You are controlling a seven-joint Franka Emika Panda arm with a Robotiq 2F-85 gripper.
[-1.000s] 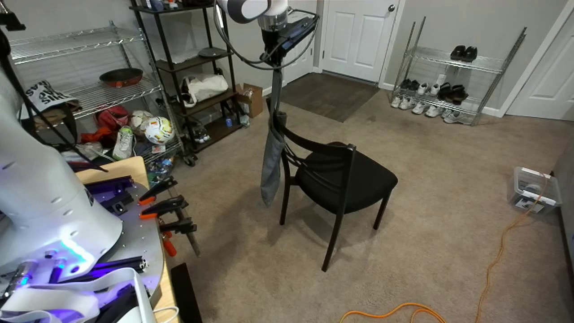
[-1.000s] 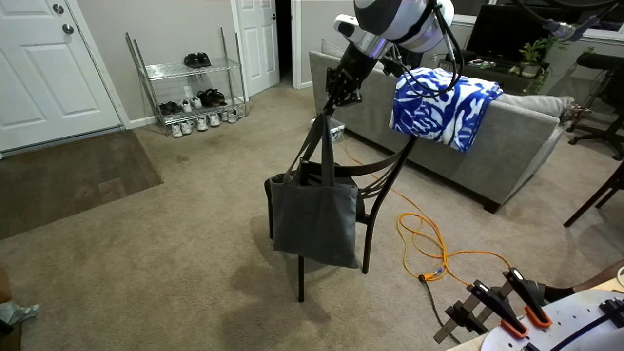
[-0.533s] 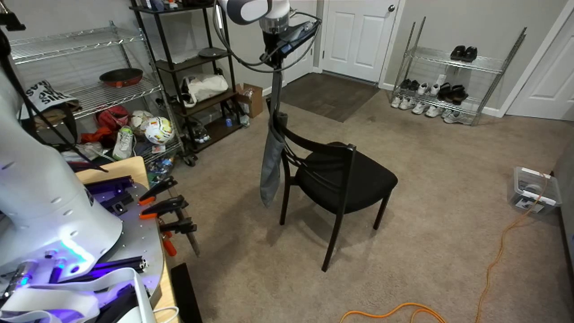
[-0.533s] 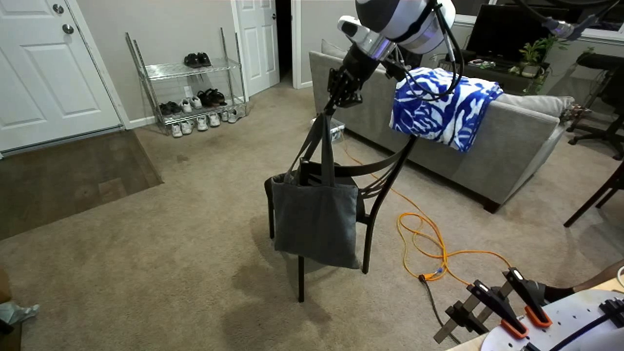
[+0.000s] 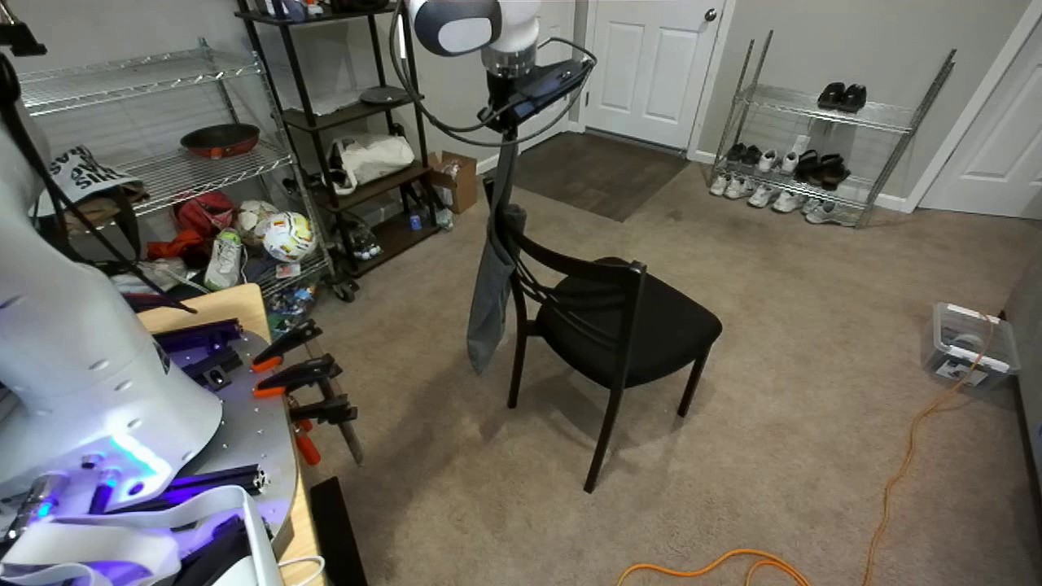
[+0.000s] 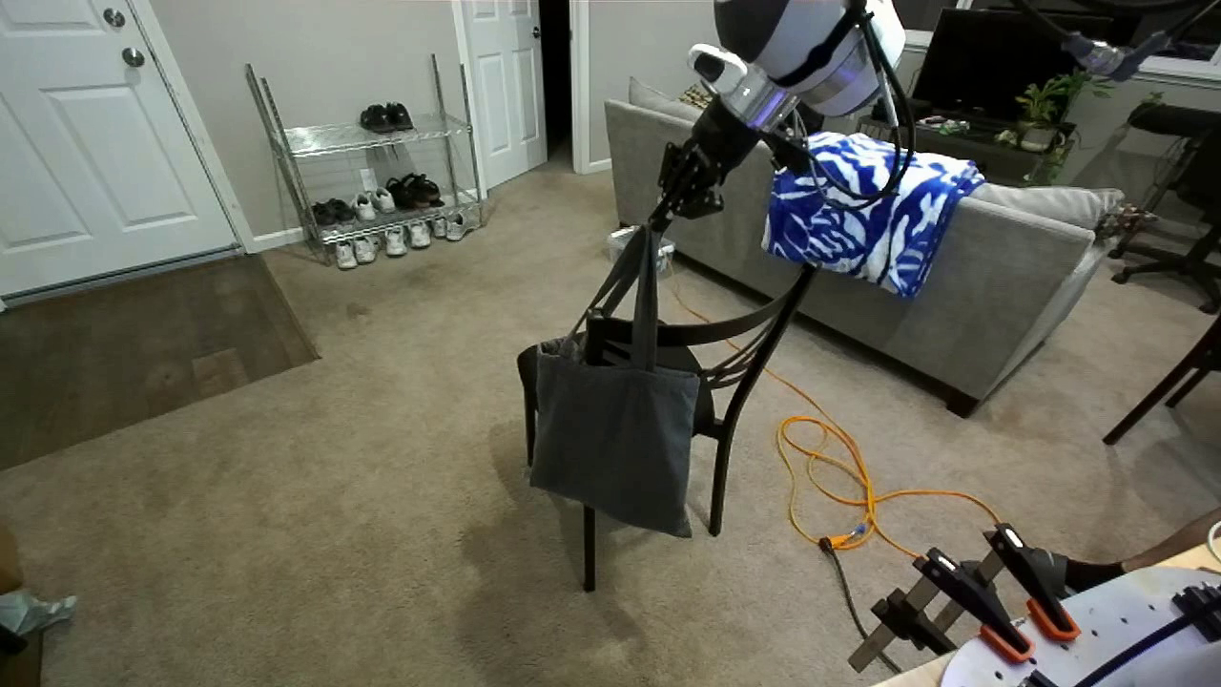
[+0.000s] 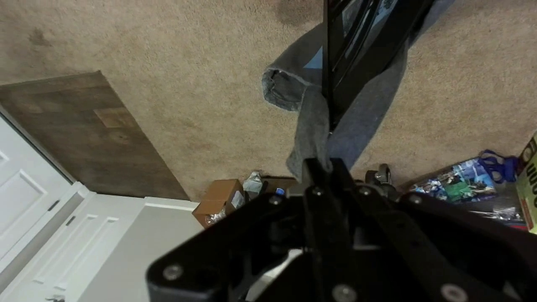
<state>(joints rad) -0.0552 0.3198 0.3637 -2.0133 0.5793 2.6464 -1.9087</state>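
A dark grey tote bag (image 6: pixel 615 444) hangs by its straps (image 6: pixel 646 315) from my gripper (image 6: pixel 660 219), which is shut on them. In the wrist view the gripper (image 7: pixel 326 163) pinches a fold of the grey strap (image 7: pixel 312 130) at its fingertips. The black chair (image 5: pixel 643 321) stands just below. One end of its backrest (image 6: pixel 711 334) lies between the two straps, below the grip. The bag's body hangs behind the chair, slightly tilted, clear of the floor. In an exterior view the fingertips (image 5: pixel 509 134) are hard to make out against the strap.
Clamps (image 5: pixel 297 374) jut from the table under the arm's base. Shelving (image 5: pixel 366 114) stands at the wall, and a shoe rack (image 6: pixel 382 143) stands near the doors. A grey sofa (image 6: pixel 706 191) with a blue-white blanket (image 6: pixel 858 210) is behind the chair. An orange cord (image 6: pixel 858 477) lies on the carpet.
My gripper has moved rightward and a little down in both exterior views, with the straps still in it. The bag has tilted and its lower edge has swung slightly. The chair has stayed put.
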